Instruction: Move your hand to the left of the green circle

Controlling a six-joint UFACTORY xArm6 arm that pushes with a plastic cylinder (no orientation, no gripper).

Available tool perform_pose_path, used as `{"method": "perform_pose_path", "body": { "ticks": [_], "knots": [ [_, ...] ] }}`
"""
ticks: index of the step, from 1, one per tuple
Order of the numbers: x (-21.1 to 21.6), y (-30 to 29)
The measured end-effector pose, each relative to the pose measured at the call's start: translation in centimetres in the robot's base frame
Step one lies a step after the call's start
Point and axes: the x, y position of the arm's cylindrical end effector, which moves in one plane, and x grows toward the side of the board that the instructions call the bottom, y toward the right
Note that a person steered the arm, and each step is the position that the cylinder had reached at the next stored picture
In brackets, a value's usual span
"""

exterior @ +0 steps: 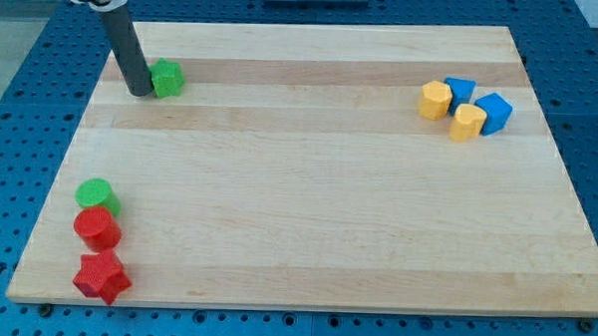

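Red star block (102, 277) sits nearest, the green circle (96, 194) two blocks above it, while my tip (140, 91), a bare end effector gripping nothing, should descend wide, stopping just left of that circle.

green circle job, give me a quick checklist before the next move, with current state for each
1. Green circle in view, at the view's lower left: ok.
2. My tip in view: ok.
3. Tip left of the green circle: not ok, it is far toward the view's top beside the green star-like block.
4. Tip clear of that green block: cannot tell, they look touching.
5. Board left of the circle: ok, only a narrow strip.
6. Red cylinder just below the circle: ok, avoid nudging it.
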Motion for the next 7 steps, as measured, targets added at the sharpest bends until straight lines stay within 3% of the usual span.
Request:
{"method": "perform_pose_path", "body": {
  "ticks": [1,3,6,7],
  "knots": [
    [0.1,0.0],
    [4.9,-0.1],
    [8.2,-4.4],
    [13.4,-4.4]
  ]
}}
